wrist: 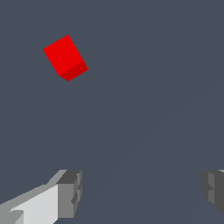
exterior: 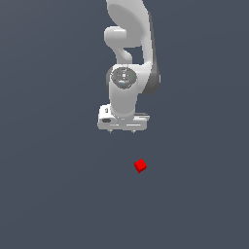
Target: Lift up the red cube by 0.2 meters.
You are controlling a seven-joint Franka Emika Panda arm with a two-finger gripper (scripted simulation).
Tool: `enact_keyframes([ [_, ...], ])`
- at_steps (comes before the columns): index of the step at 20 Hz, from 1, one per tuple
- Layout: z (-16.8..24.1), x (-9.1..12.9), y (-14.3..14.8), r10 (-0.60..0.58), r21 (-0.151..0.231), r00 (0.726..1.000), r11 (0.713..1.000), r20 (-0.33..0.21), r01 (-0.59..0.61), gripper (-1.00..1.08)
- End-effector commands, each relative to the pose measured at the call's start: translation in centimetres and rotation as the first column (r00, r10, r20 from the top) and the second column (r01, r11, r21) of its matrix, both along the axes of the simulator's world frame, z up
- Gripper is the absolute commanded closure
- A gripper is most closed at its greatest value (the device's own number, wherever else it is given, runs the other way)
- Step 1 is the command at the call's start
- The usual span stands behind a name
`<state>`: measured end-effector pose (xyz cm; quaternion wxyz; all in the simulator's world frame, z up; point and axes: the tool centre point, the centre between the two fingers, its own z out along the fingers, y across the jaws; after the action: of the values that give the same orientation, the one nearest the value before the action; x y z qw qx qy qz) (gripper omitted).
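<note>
One arm (exterior: 127, 58), one gripper (exterior: 122, 130) and one red cube (exterior: 140, 166) appear over a flat, dark grey floor (exterior: 48, 194); nothing else is countable.

The white arm enters from the top of the exterior view, its thick links curving down to a round wrist joint, below which the hand hangs pointing straight downward; the broad white gripper body sits crosswise at its end, with only short stubs of the fingers visible beneath it in that view.

In the wrist view the gripper (wrist: 140, 192) is spread wide and released; one grey fingertip (wrist: 70, 192) and its partner at the opposite edge stand well apart with bare floor between them, gripping nothing.

The red cube rests on the floor, turned at an angle to the gripper; in the exterior view it lies below the gripper and slightly toward the exterior view's right, apart from it; in the wrist view the red cube (wrist: 64, 57) sits outside the gap between the fingers, untouched.
</note>
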<state>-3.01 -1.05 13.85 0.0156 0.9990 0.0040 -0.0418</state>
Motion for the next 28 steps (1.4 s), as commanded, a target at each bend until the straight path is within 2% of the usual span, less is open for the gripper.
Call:
enact_keyframes([
  [1,0.0,0.0,0.0,0.000,0.000,1.000,1.000,0.000,0.000,-0.92],
  [8,-0.8,0.8,0.3,0.034,0.004,0.999,0.999,0.005,-0.034,-0.92],
  [16,-3.8,3.8,1.8,0.156,0.015,0.988,0.988,0.024,-0.156,-0.92],
  [20,-5.9,5.9,3.1,0.244,0.022,0.969,0.969,0.038,-0.245,-0.92],
  [28,-9.8,9.6,6.2,0.407,0.030,0.911,0.912,0.067,-0.409,-0.92],
])
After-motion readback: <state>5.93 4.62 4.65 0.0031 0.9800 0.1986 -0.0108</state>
